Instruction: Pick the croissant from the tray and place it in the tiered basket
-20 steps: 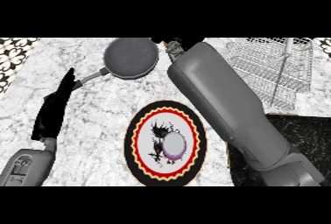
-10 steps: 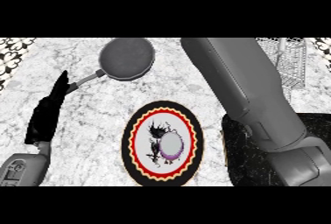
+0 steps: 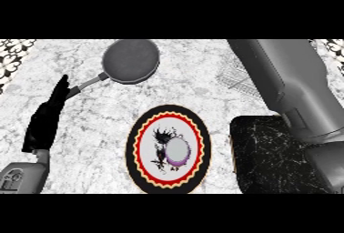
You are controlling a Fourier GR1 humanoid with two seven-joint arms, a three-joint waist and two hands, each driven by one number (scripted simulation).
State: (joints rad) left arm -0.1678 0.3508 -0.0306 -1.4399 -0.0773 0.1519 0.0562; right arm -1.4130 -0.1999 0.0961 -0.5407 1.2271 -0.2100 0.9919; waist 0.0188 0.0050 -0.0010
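**A:** What does the head view show on the counter?

**B:** A marble counter [image 3: 201, 82] seen from steeply above. A round grey frying pan [image 3: 132, 61] sits near the far edge, its handle running down and left. Nearer, in the middle, lies a plate [image 3: 168, 150] with a black rim, a red and yellow zigzag border, and a dark-and-purple picture at its centre. Just right of the plate is a dark tray [image 3: 275, 159] with pale veining.

**B:** And the hands?

**A:** The left hand [image 3: 48, 119] shows at the left, fingers straight and together, pointing up toward the pan handle, holding nothing. The right forearm [image 3: 289, 86] crosses the right side and runs out past the top; its hand is not visible.

**B:** Where is the croissant?

**A:** I cannot see it; the arm hides part of the tray
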